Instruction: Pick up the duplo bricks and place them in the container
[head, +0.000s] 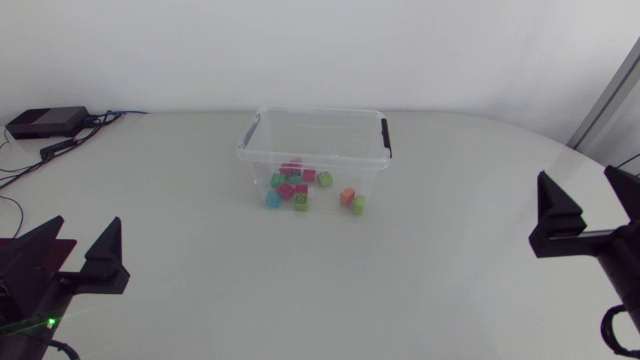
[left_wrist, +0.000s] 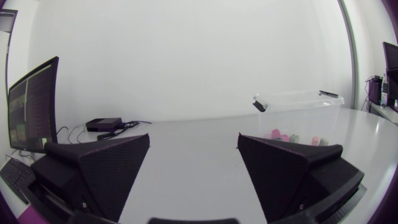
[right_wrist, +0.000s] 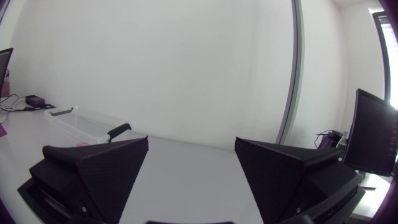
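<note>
A pale counter (head: 200, 250) stands against a plain white wall. Near its far middle sits a clear plastic container (head: 315, 111) with black handle clips. Small duplo bricks (head: 300, 187) in pink, green, blue and orange lie inside on its floor. The left pincer (head: 88, 225) and right pincer (head: 577, 180) sit at opposite side edges, well apart from the container. Both are spread wide and hold nothing.

Bright, diffuse light — faint shadows, mild glare
</note>
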